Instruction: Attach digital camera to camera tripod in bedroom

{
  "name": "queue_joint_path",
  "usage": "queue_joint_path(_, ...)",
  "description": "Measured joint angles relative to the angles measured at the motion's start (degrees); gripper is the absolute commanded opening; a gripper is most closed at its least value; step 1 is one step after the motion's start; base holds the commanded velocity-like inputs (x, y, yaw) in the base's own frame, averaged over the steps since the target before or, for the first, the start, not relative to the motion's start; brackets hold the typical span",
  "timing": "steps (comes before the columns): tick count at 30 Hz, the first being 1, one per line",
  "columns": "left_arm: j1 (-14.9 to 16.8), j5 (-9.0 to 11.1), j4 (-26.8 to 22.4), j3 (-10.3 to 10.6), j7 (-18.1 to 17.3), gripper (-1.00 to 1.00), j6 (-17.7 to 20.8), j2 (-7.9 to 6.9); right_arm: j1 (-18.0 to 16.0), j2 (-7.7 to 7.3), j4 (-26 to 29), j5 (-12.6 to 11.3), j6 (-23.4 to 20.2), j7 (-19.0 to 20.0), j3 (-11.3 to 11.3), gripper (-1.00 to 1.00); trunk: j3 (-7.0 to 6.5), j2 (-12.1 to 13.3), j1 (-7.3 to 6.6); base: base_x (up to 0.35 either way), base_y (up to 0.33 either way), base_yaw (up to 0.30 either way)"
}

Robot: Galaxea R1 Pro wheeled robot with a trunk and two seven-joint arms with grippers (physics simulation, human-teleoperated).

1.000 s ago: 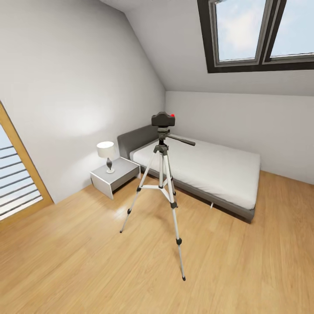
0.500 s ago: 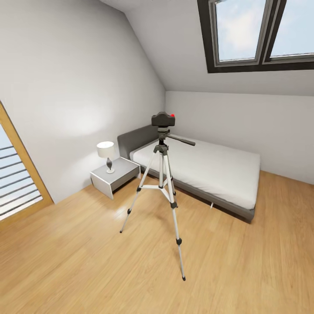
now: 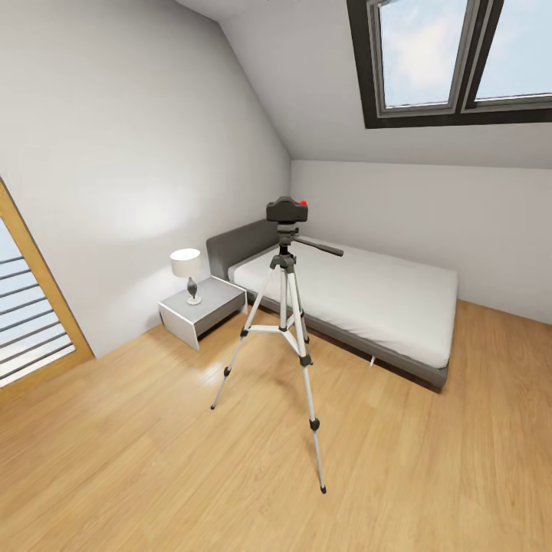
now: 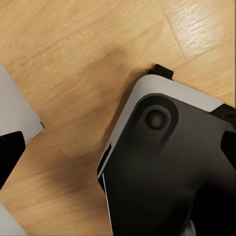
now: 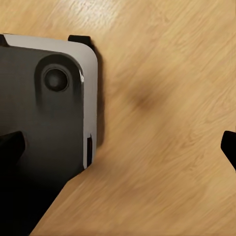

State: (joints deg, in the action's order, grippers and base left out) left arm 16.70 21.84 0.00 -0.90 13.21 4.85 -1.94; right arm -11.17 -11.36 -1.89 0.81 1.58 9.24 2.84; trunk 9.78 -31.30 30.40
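In the head view the camera tripod (image 3: 287, 330) stands on the light wood floor in front of the bed, its silver-white legs spread and its black pan handle pointing right. The digital camera (image 3: 287, 209), black with a small red button, sits on top of the tripod's head. In the left wrist view my left gripper (image 4: 118, 152) hangs over the floor with its dark fingertips far apart and nothing between them. My right gripper (image 5: 118, 147) is likewise open over the floor, with one fingertip (image 5: 10, 146) at each edge of that view.
A grey bed (image 3: 360, 295) with a white mattress stands behind the tripod. To its left is a grey nightstand (image 3: 201, 310) with a lamp (image 3: 188, 272). A wood-framed door (image 3: 31, 322) is at far left. My dark base (image 4: 172, 167) (image 5: 44, 123) shows beneath both wrists.
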Motion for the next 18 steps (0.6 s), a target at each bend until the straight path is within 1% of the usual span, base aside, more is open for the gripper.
queue_joint_path(3,-0.16,-0.02,0.00,0.01,-1.20,1.00,0.30,0.08,0.32,1.24,0.03,0.00,1.26,0.02,-0.01,1.00,0.00,0.00,0.00,0.000,0.000,0.000)
queue_joint_path(5,-0.34,-0.03,0.00,0.03,-1.94,1.00,0.40,0.12,0.40,1.61,0.03,-0.01,1.94,0.01,-0.02,1.00,0.00,0.00,0.00,0.000,0.000,0.000)
queue_joint_path(11,-0.77,-0.10,0.00,0.06,-3.58,1.00,0.55,0.16,0.57,2.07,0.02,-0.01,3.12,0.01,-0.03,1.00,0.00,0.00,0.00,0.000,0.000,0.000)
queue_joint_path(18,-0.90,-0.08,0.00,0.05,-4.17,1.00,0.14,0.17,0.62,2.43,0.04,-0.01,3.31,-0.25,-0.07,1.00,0.00,0.00,0.00,0.000,0.000,0.000)
